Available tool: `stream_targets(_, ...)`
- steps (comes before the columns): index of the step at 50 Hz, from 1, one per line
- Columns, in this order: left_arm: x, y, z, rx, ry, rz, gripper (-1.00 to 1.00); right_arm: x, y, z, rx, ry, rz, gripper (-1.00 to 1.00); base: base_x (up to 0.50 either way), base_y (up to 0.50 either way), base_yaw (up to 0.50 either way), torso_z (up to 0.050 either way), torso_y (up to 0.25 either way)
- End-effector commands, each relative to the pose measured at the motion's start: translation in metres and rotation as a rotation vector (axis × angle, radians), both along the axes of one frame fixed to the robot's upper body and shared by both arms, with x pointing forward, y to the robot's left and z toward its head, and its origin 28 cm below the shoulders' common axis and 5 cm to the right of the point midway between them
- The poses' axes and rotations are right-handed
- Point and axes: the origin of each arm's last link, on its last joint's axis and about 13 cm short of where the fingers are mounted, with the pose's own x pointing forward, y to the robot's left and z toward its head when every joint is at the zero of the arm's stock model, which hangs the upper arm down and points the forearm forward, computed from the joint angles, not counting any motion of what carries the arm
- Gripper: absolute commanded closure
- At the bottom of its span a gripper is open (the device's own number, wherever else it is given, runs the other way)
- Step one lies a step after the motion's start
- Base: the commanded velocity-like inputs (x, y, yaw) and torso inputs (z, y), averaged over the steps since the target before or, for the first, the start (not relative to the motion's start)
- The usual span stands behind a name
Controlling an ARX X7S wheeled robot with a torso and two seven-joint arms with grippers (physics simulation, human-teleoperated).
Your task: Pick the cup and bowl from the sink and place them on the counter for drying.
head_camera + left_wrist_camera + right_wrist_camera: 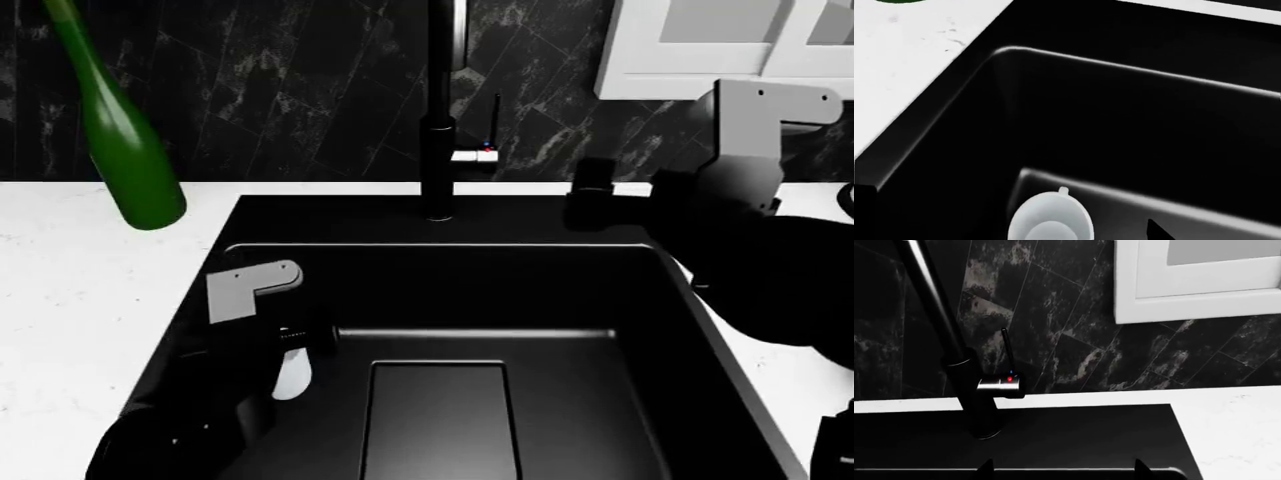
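The left gripper (296, 352) is down in the sink (534, 290), near the left wall. A white thing sits right at its tip. In the left wrist view it looks like the cup (1051, 220), seen from above with its round rim open to the camera. I cannot tell if the fingers are closed on it or just beside it, because the arm hides them. The cup looks small, light and stiff, with thin smooth walls, so it may slip. A good hold is probably across the rim, one finger inside and one outside, or around the sides near the top. The bowl is not in any picture. The right gripper (1062, 466) hangs over the back of the sink by the faucet (441, 120), open and holding nothing. The counter (80, 300) on the left has room.
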Motion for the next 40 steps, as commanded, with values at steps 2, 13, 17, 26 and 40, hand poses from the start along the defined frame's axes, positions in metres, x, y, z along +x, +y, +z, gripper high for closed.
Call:
stream_targets(2,0.016,-0.001,-0.017,-0.016,0.031,0.040,-1.00,0.001,0.002,-0.004,0.004,0.009,0.008,-1.00,0.00,0.00,0.00,0.000,0.000)
stream_targets(13,0.028,0.007,-0.026,0.008,0.051,0.058,-1.00,0.002,0.004,-0.008,0.012,0.017,0.016,-1.00,0.00,0.00,0.00,0.000,0.000)
stream_targets(17,0.031,0.008,-0.030,0.009,0.063,0.052,-1.00,0.001,0.006,-0.010,0.008,0.024,0.026,-1.00,0.00,0.00,0.00,0.000,0.000)
stream_targets(26,0.036,0.011,-0.041,0.022,0.086,0.048,-1.00,0.000,0.004,-0.009,0.015,0.021,0.018,-1.00,0.00,0.00,0.00,0.000,0.000)
stream_targets(40,0.041,0.007,-0.059,0.046,0.119,0.057,-1.00,-0.001,0.005,-0.013,0.026,0.028,0.022,-1.00,0.00,0.00,0.00,0.000,0.000)
